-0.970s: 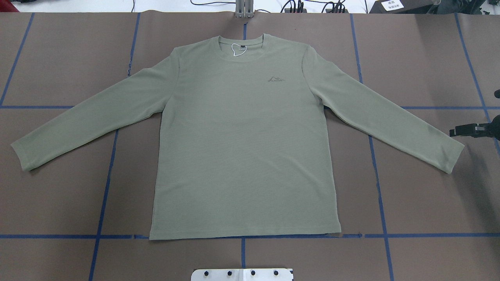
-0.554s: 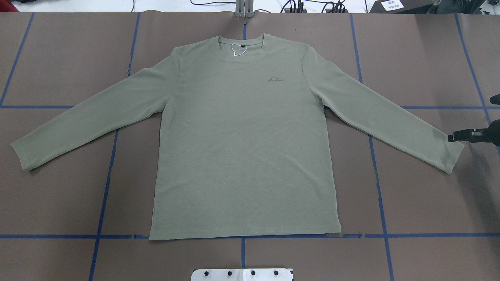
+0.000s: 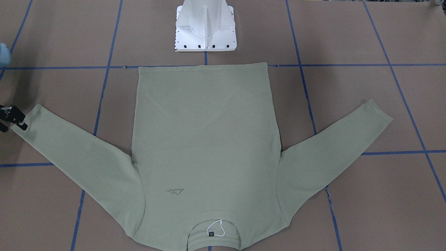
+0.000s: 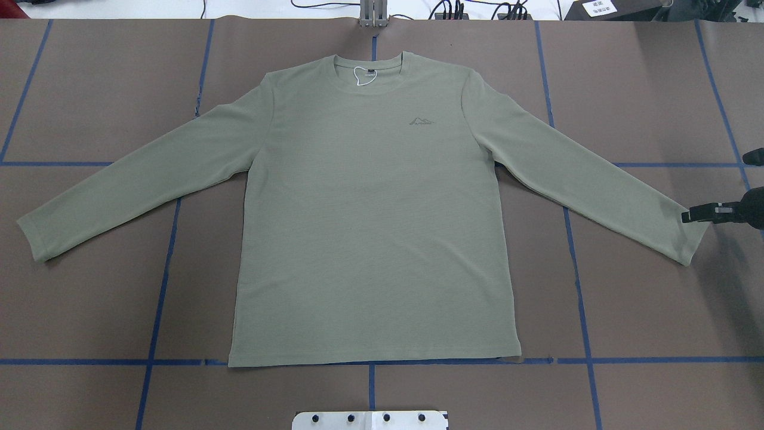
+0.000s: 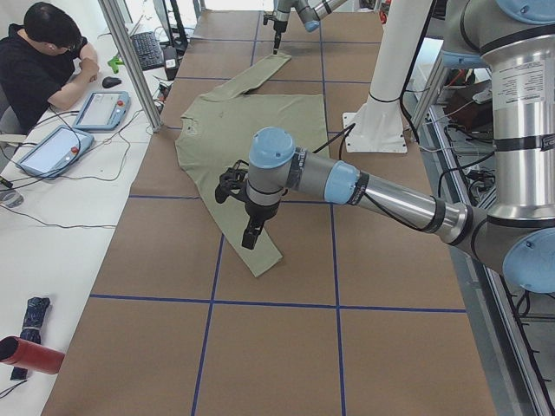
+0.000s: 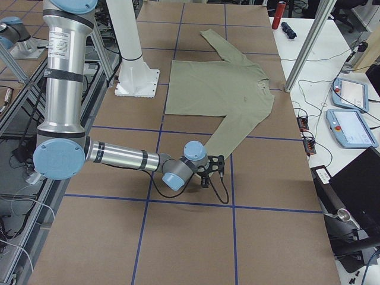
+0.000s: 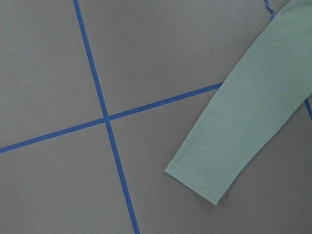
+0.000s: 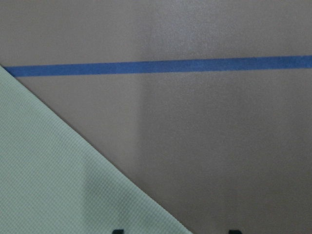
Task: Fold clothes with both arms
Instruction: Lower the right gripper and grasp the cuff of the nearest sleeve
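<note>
Brown table (image 4: 89, 89), shirt (image 4: 370, 227) flat, right hand (image 4: 692, 214) moved in over cuff (image 4: 692, 242)

Table (image 4: 656, 298): brown covering, blue tape lines (image 4: 656, 360) crossing it in a grid. It is carrying one sage-green long-sleeved shirt (image 4: 370, 227), which is lying flat, front up, with both sleeves spreading outward. A white base plate (image 3: 205, 43) is standing near the hem.

The shirt (image 4: 370, 239) is pale sage green in a fine knit, with a darker grey logo (image 4: 422, 121) and a dark neck tag (image 4: 370, 71) with a white loop. The surface (image 4: 656, 286) under it is dull brown, crossed by blue tape lines (image 4: 656, 360).
</note>
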Controlling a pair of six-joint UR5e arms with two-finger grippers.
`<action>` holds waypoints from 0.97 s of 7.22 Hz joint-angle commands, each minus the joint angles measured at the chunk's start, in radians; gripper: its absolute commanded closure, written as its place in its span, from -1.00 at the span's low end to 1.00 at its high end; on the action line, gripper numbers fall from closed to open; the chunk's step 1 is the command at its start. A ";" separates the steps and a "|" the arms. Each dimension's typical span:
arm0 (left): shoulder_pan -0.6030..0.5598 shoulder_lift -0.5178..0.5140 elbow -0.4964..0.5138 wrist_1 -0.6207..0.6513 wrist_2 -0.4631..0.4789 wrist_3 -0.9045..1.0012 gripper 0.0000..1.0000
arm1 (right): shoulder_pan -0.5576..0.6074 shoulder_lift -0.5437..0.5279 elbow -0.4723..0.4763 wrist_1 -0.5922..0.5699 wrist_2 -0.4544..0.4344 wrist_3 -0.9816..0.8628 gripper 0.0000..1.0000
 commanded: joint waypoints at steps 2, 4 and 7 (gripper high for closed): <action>0.000 0.000 0.002 -0.002 0.000 0.000 -1.00 | -0.002 -0.003 0.004 0.000 0.005 0.000 0.21; 0.000 0.003 0.002 -0.002 0.000 0.000 -1.00 | -0.002 -0.007 0.019 -0.001 0.011 0.000 1.00; 0.000 0.002 0.003 -0.002 0.000 0.000 -1.00 | 0.004 -0.038 0.108 -0.018 0.045 0.001 1.00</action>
